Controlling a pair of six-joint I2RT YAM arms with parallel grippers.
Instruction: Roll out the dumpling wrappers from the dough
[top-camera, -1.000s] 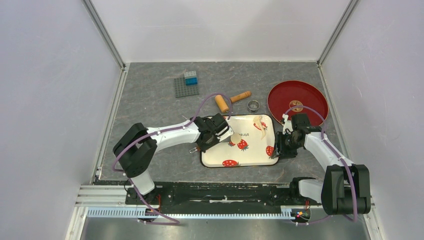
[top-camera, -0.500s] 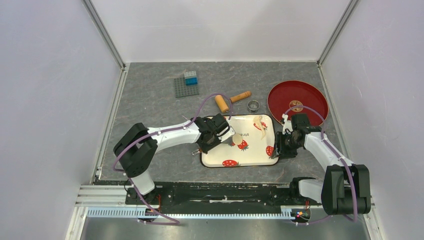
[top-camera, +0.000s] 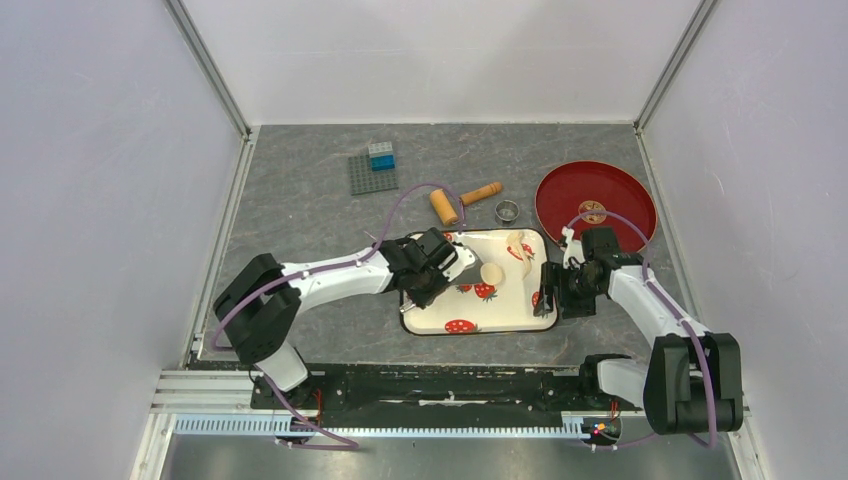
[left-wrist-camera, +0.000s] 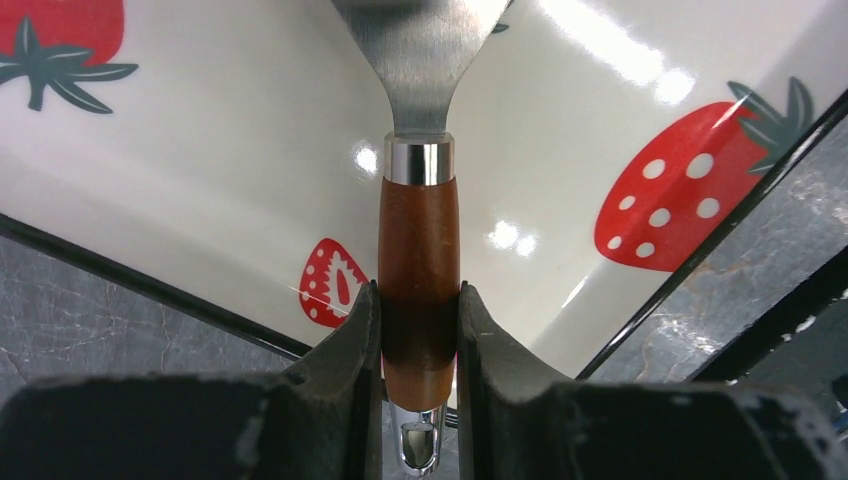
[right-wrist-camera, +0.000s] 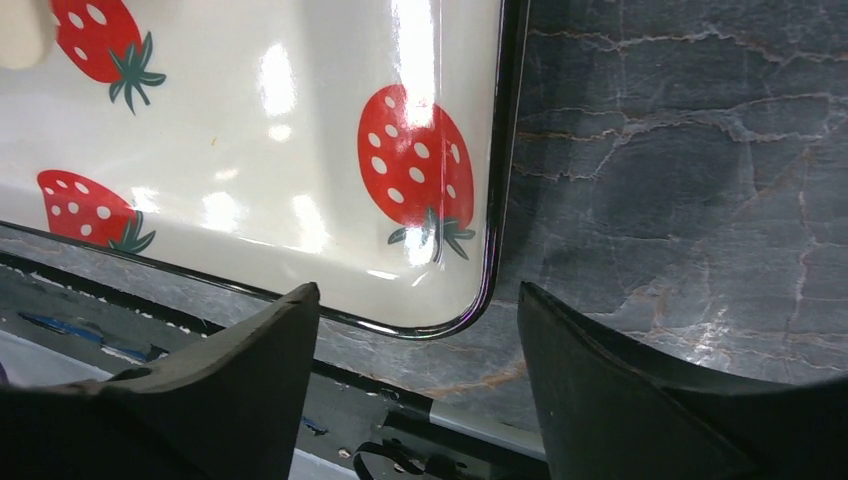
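A pale lump of dough (top-camera: 491, 273) lies near the middle of the strawberry-print tray (top-camera: 505, 318). A second pale dough piece (top-camera: 516, 243) sits by the tray's far right corner. My left gripper (top-camera: 446, 268) (left-wrist-camera: 418, 300) is shut on the brown wooden handle of a metal scraper (left-wrist-camera: 418, 240), whose steel blade reaches over the tray (left-wrist-camera: 200, 170) toward the lump. Beside the tray's right edge my right gripper (top-camera: 549, 291) (right-wrist-camera: 415, 300) stands open with nothing in it, and the tray's near corner (right-wrist-camera: 470, 300) lies just beyond its fingertips. A bit of dough (right-wrist-camera: 20, 35) shows at that view's top left.
Behind the tray lie a wooden rolling pin (top-camera: 462, 200) and a small metal ring (top-camera: 508, 211). A red plate (top-camera: 596, 205) sits at the back right. At the back left is a grey brick plate with blue bricks (top-camera: 373, 170). White walls enclose the grey table.
My right gripper has opened and let go of the tray's right edge. My left arm has pushed the scraper rightward, and a dough lump now lies mid-tray.
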